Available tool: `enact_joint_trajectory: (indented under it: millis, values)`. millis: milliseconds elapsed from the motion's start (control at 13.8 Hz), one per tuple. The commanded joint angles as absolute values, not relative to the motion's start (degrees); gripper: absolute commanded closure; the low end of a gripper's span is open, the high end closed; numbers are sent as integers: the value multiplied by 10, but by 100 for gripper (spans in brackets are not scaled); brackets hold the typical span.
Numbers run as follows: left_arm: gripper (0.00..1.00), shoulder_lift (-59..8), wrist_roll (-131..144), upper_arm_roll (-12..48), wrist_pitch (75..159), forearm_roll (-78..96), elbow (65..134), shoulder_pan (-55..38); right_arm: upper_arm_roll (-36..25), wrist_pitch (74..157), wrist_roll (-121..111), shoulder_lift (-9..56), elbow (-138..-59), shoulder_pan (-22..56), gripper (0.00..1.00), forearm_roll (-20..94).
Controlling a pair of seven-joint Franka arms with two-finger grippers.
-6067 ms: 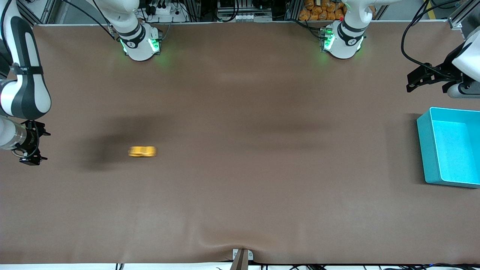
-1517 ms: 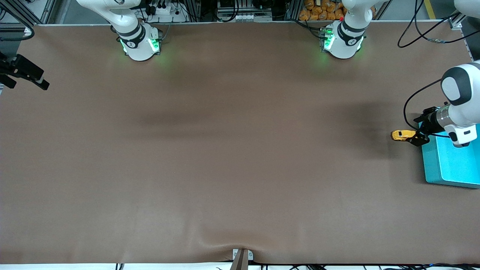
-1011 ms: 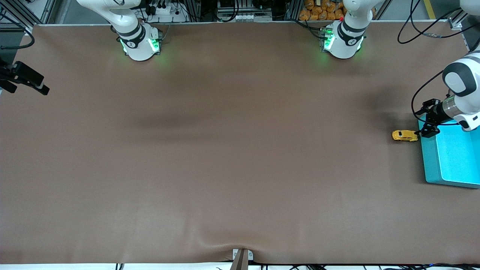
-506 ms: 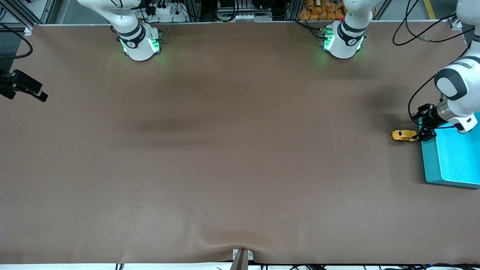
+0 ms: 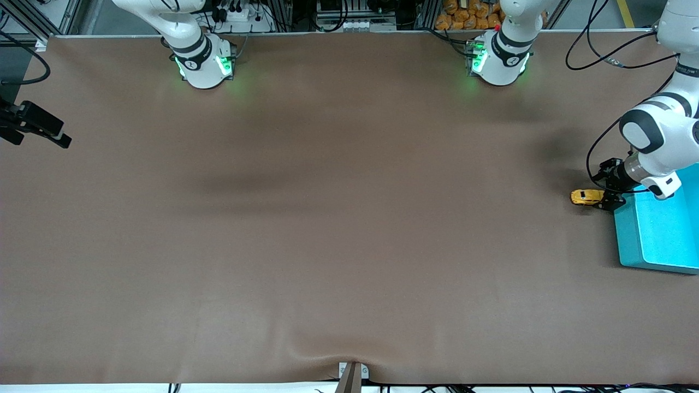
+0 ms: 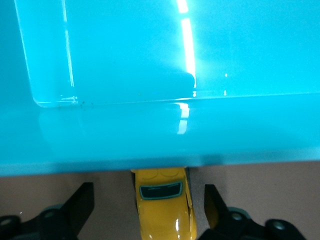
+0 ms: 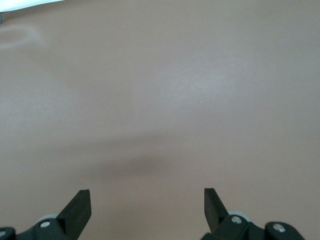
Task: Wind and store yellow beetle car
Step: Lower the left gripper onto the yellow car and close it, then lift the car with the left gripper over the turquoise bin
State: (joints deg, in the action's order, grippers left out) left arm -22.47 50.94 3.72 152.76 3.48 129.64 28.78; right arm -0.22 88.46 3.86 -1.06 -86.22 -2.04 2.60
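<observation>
The yellow beetle car (image 5: 587, 197) sat on the table (image 5: 349, 218), nose against the teal bin's (image 5: 655, 240) wall. The left tool (image 5: 605, 192) straddled it, fingers (image 6: 80, 205) spread at three and nine o'clock, not gripping. The right tool (image 5: 33, 128) waited, wide open and empty, at its end of the table.

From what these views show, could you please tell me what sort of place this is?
Most likely a robotics lab workcell, not a home or shop. Two arms are bolted along the edge of a table under one brown mat, aluminium framing and loose cables run along that same edge, and the only props are a yellow toy car and a teal bin.
</observation>
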Motion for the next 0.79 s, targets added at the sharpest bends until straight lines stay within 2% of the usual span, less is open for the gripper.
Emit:
enact_joint_trajectory:
  millis: [0,72,289,722]
  values:
    - [81,-228,517,41,1544,43,1298,289,19,886,38,-7,-853,-37,0,14]
    - [95,-222,518,41,1544,44,1299,290,19,886,37,-7,-853,-35,0,10]
    - [95,-200,523,55,1529,44,1300,289,20,878,41,-10,-854,-34,0,7]
    - [95,-125,517,111,1437,42,1282,289,24,860,41,-9,-854,-37,0,11]
